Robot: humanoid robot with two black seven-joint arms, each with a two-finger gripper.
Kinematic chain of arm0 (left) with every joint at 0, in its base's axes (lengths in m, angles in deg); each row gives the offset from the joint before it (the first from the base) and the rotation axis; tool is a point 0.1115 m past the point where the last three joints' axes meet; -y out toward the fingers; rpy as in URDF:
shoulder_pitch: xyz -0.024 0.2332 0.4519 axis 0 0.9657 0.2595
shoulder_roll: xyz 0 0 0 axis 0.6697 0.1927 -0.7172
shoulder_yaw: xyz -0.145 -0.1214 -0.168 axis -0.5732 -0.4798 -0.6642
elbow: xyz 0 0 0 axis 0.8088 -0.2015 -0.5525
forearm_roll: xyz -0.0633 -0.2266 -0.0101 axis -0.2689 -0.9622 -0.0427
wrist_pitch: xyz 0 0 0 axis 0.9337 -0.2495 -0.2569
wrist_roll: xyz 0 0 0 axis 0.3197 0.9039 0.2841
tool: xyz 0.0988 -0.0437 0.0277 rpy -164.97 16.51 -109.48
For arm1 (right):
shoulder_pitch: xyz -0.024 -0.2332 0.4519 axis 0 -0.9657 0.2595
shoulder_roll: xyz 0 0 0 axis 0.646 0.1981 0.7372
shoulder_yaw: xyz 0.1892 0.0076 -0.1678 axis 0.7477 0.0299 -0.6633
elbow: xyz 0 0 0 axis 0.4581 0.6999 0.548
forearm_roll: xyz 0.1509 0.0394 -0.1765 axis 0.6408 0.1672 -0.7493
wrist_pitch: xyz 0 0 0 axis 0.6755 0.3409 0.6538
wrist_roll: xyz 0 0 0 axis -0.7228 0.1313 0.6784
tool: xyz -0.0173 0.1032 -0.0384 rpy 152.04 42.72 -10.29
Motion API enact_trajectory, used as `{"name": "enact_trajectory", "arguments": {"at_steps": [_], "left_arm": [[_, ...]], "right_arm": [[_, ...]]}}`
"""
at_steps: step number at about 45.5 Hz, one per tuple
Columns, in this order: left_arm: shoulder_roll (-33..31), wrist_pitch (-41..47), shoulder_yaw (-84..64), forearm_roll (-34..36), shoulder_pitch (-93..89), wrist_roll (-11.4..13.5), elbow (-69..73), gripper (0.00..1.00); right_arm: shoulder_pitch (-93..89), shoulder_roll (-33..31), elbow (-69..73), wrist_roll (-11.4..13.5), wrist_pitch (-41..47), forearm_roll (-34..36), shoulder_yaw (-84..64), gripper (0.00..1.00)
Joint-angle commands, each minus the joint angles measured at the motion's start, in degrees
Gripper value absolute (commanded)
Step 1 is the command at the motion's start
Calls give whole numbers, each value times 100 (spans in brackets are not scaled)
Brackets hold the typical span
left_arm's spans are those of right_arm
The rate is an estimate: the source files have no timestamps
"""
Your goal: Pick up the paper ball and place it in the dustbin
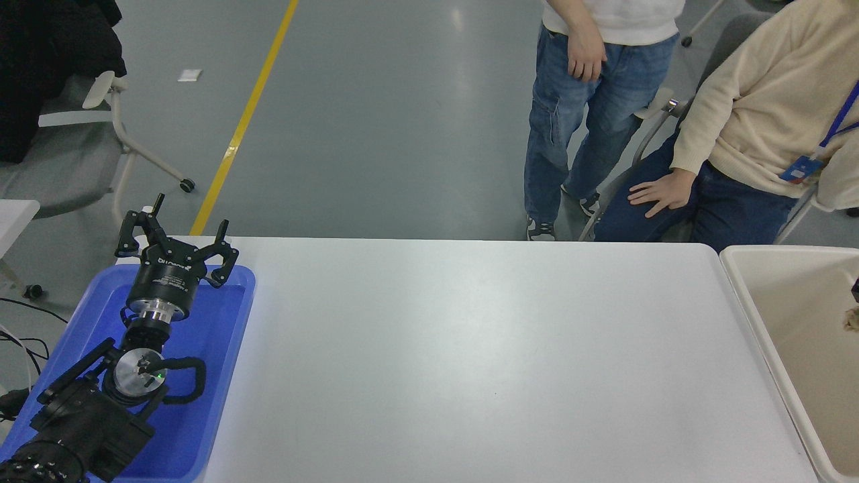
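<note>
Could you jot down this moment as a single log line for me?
left gripper: open, parked over blue tray | right gripper: barely visible at right edge | paper ball: over dustbin | table

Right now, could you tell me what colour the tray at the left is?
Bright blue tray, head view.

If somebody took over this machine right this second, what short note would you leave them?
Left gripper: open, parked over the blue tray, holding nothing.
Right gripper: only a sliver shows at the picture's right edge, above the dustbin; whether it is open or shut cannot be seen.
Paper ball: a scrap of it shows at the right edge, over the dustbin's inside, just under that gripper.
Done: ball carried over the bin.
Left: confirm it drops in, then pull the arm back.
</note>
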Motion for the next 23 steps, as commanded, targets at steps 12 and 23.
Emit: {"name": "enact_trajectory", "arguments": {"at_steps": [12,23], "left_arm": [[0,5,-9,4,0,0,0,100],[0,5,0,-5,0,0,0,100]], "right_arm": [[-1621,1102,-1666,22,-1298,-1,288,0],[-1647,1102,-1666,22,-1298,-1,306,0]]}}
